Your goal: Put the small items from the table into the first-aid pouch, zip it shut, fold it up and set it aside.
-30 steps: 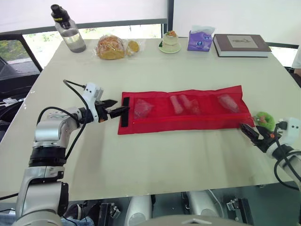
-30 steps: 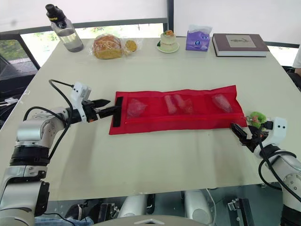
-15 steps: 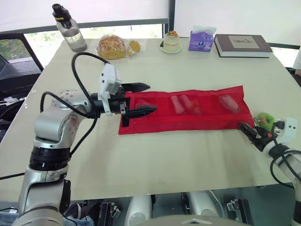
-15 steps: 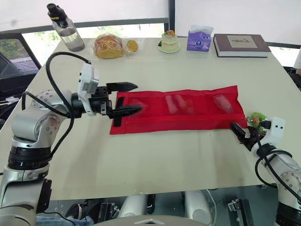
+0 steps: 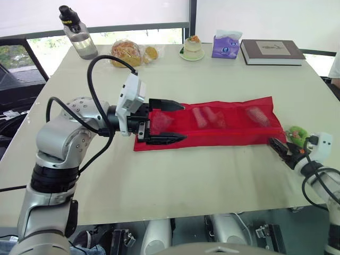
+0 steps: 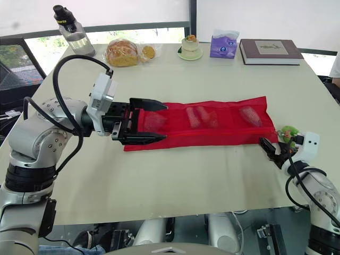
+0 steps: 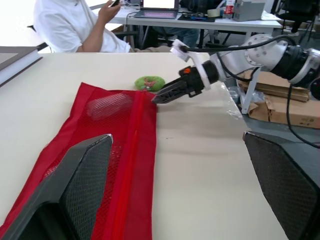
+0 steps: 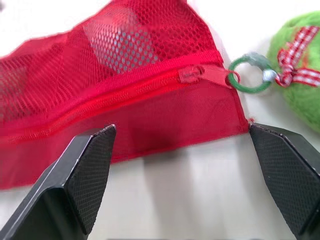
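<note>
Both claws spread: left claw [image 5: 185, 122] straddles the left end of the pouch [image 5: 234, 130], one finger at the far edge, one at the near edge; can't tell if it touches. The pouch lies flat and unfolded mid-counter [image 5: 186, 175], with small items [image 5: 204, 116] inside its mesh pockets. The zip slider [image 8: 191, 75] is at the right end, with a green charm [image 5: 297, 134] on its ring. The right claw [image 5: 278, 146] sits low, just off the pouch's near right corner, beside the charm
</note>
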